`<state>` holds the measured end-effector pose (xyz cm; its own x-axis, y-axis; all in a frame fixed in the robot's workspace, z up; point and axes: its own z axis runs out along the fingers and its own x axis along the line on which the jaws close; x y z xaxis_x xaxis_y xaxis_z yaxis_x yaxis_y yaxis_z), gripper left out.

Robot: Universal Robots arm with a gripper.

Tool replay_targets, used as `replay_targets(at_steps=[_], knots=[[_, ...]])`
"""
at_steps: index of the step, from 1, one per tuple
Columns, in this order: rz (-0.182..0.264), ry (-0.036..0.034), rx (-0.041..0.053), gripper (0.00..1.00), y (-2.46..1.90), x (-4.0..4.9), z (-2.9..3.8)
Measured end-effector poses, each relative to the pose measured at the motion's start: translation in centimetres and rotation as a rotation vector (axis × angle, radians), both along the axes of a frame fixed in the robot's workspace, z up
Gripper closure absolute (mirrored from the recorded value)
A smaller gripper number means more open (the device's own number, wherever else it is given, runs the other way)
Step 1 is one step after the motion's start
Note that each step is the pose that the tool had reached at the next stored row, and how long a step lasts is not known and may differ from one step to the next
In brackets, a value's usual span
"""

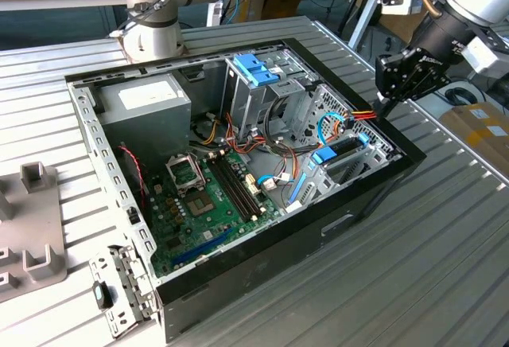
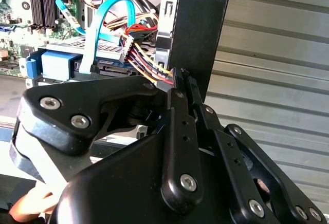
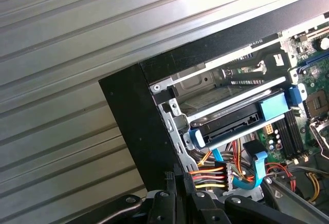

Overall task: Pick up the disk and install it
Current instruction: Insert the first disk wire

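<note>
At the computer case (image 1: 374,192) corner, hand (image 2: 180,77) clenched on power cables over its rim, disk (image 3: 241,118) seated in its bay

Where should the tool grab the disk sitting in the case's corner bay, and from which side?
Likely the blue frame at the two ends of the exposed edge of the disk, coming in through the open side of the case. The disk sits slotted in its bay, broad faces enclosed, and cables crowd the corner end.
</note>
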<state>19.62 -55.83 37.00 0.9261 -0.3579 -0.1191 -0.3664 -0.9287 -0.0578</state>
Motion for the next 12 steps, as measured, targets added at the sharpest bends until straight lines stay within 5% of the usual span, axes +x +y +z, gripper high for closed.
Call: replay_targets(at_steps=[12], knots=[[0.000,0.0001,0.0001,0.83,-0.02,-0.37,-0.01]])
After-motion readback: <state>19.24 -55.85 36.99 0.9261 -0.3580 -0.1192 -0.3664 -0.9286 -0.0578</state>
